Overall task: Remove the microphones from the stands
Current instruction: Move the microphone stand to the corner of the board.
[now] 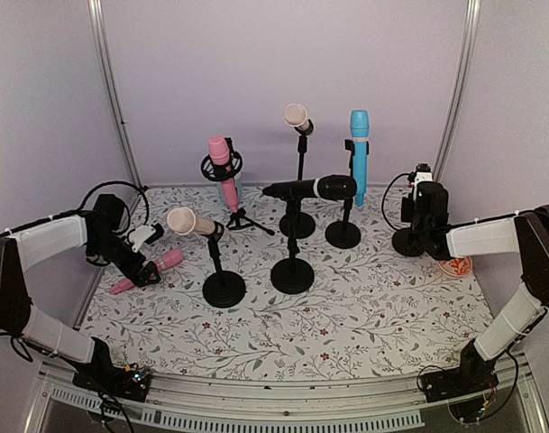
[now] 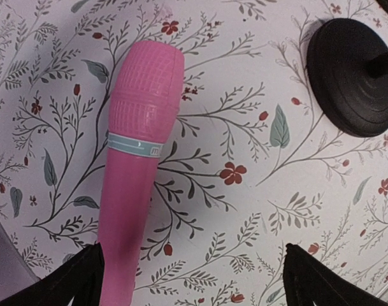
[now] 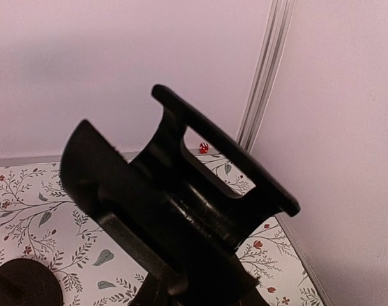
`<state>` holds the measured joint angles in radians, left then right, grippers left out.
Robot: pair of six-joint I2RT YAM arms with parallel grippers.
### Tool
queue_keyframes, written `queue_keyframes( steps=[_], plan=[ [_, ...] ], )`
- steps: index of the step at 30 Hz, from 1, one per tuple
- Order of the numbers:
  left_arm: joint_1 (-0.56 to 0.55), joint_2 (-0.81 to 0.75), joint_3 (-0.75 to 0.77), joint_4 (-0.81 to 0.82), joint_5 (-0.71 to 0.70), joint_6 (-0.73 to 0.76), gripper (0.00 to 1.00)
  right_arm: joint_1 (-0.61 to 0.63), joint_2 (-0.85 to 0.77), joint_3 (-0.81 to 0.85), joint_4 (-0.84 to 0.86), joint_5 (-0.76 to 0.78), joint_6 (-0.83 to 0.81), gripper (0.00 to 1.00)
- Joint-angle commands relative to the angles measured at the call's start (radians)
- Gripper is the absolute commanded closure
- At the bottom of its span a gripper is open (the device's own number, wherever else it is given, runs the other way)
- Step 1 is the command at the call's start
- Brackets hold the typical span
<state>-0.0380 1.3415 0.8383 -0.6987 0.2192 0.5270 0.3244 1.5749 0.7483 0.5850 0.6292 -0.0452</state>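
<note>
Over on the left side, the pink microphone (image 1: 170,262) is off any stand and lying flat on the floral mat (image 1: 346,316), with the left gripper (image 1: 146,273) right above it. From the top camera that gripper is just a dark lump over the handle. The left wrist view makes it clear: the fingertips (image 2: 79,280) are spread wide apart, the microphone (image 2: 139,159) lies lengthways between them, nearer one tip, with its ribbed head pointing away and a pale band round its middle. That same view catches a round black base (image 2: 353,76) at the corner. On the far right, the right gripper (image 1: 425,216) is up against a black stand (image 1: 407,242) near the wall. The overhead shot hides the stand's top behind the wrist. The right wrist camera fills with its U-shaped clip (image 3: 181,191), seen very close and tilted, but the fingertips only just show at the bottom edge, so I cannot tell whether they pinch the stand. Mid-table, the cream microphone (image 1: 191,222), the black one (image 1: 310,188) and the blue one (image 1: 359,158) all sit on their stands.
</note>
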Motion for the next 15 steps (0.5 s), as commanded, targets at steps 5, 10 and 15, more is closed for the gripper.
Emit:
queue_keyframes(
  steps=[5, 10, 15],
  plan=[
    [-0.033, 0.020, 0.017, 0.043, -0.030, -0.026, 0.01, -0.021, -0.004, 0.084, -0.027, -0.082, 0.038, 0.58],
    [-0.033, -0.011, 0.080, -0.014, -0.029, -0.012, 0.01, -0.022, -0.080, 0.084, -0.094, -0.121, 0.081, 0.15],
    [-0.034, -0.041, 0.178, -0.087, -0.004, -0.008, 0.01, -0.021, -0.189, 0.079, -0.206, -0.152, 0.125, 0.04]
  ],
)
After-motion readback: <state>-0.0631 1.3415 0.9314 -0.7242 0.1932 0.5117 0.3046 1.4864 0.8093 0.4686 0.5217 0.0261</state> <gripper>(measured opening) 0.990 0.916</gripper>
